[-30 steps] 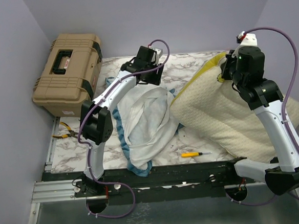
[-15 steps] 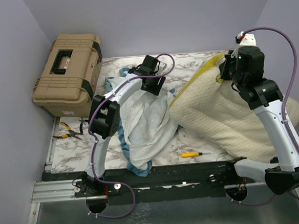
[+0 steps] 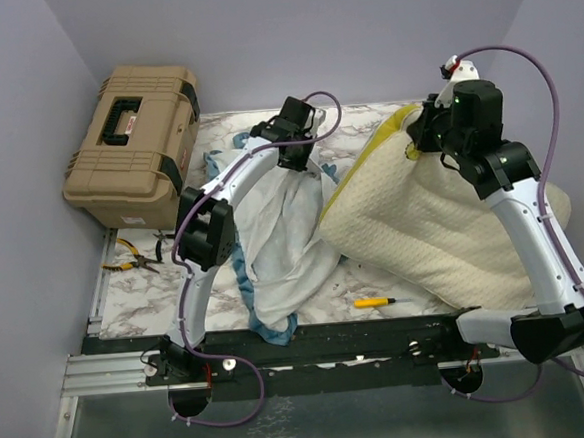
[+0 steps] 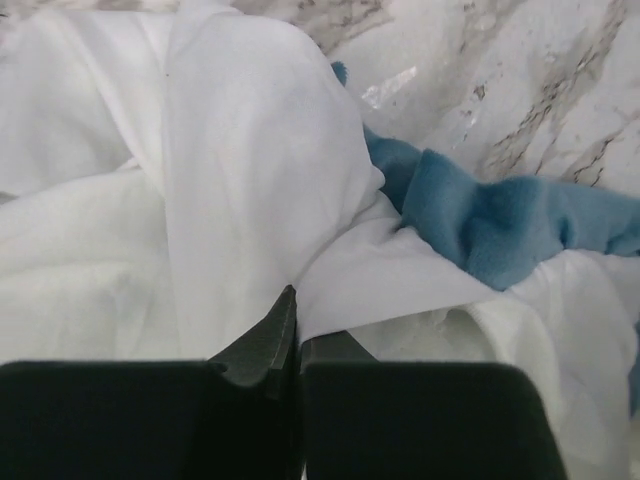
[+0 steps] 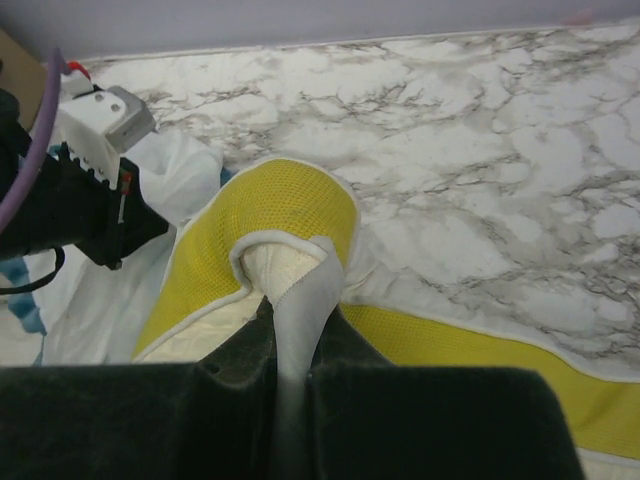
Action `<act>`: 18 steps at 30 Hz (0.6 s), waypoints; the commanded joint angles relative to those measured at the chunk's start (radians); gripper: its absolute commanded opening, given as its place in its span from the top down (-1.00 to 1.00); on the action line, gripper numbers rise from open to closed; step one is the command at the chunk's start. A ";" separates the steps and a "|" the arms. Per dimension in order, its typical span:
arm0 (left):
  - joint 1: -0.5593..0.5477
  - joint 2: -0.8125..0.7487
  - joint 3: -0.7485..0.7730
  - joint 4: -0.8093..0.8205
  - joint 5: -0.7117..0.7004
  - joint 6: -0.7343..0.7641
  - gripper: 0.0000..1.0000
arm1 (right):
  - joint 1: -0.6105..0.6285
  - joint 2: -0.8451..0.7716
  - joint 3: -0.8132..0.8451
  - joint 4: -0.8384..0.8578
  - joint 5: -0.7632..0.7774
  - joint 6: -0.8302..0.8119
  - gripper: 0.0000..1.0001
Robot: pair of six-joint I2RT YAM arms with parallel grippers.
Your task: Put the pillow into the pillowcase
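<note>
1. Pillow (image 3: 423,225): cream and quilted, propped aslant on the bench (image 3: 367,139), spreading nearward from the right end effector (image 5: 290,322).
2. Right end effector: clamped tight on the white piping at the pillow's mustard-banded far corner, holding that corner up.
3. Pillowcase (image 3: 285,239): crumpled white-side-out with blue trim showing, heaped beneath and nearward of the left end effector (image 4: 297,305), lying against the pillow's left edge.
4. Left end effector: jaws closed, pinching a fold of the pillowcase's white lining.
5. Yellow screwdriver (image 3: 376,301): nearward of both end effectors.
6. Tan toolbox (image 3: 130,130) and pliers (image 3: 129,252): well to the left of the left end effector.
</note>
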 commanded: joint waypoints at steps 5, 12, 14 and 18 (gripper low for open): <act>-0.001 -0.168 0.115 -0.012 -0.123 -0.193 1.00 | 0.000 0.044 0.037 0.207 -0.213 0.133 0.99; -0.001 -0.191 0.216 -0.032 -0.168 -0.303 1.00 | 0.011 0.118 0.047 0.330 -0.290 0.270 0.99; -0.001 -0.200 0.235 -0.031 -0.176 -0.351 1.00 | 0.018 0.130 0.053 0.355 -0.223 0.270 0.99; -0.001 -0.221 0.236 -0.031 -0.163 -0.411 1.00 | 0.020 0.161 0.082 0.392 -0.088 0.249 0.99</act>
